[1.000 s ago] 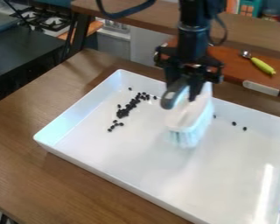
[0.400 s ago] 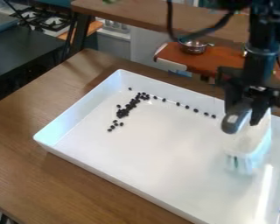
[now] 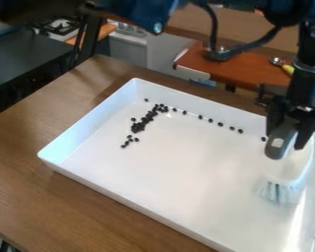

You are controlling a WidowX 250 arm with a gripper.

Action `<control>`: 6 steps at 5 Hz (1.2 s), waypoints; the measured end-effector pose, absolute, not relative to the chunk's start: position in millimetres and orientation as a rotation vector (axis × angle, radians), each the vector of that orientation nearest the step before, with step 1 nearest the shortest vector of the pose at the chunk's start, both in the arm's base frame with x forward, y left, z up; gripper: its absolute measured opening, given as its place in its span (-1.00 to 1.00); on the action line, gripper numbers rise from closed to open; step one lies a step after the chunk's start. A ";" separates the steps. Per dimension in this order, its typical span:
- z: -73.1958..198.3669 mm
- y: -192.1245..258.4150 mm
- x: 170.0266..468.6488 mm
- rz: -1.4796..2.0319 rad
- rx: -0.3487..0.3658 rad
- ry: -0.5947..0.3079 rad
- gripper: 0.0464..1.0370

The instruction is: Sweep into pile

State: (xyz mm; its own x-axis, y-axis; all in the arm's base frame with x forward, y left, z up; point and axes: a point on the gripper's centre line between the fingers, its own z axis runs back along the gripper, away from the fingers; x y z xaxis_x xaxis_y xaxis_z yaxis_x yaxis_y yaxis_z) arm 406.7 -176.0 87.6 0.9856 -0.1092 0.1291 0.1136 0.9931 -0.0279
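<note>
My tool (image 3: 287, 141) has the brush (image 3: 293, 172) gripped, right side. Gathering step imo, next sweep far beans (image 3: 220, 124) left.

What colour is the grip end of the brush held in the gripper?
The grip end is dark gray, seen best in the camera view.

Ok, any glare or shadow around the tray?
Camera view: a bright glare streak on the floor of the tray, right of centre, near the brush, clear of the dark pieces; camera view again: soft shadow on the table along the tray's near side.
</note>
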 end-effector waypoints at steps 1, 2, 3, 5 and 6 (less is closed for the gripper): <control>87.6 -173.1 408.5 -0.115 -0.031 -0.132 -0.09; 84.0 -159.6 412.0 -0.096 -0.033 -0.126 -0.09; 80.5 -148.3 413.2 -0.080 -0.029 -0.123 -0.09; 74.9 -124.1 416.2 -0.046 -0.005 -0.126 -0.09; 68.7 -101.7 417.5 -0.001 0.012 -0.108 -0.09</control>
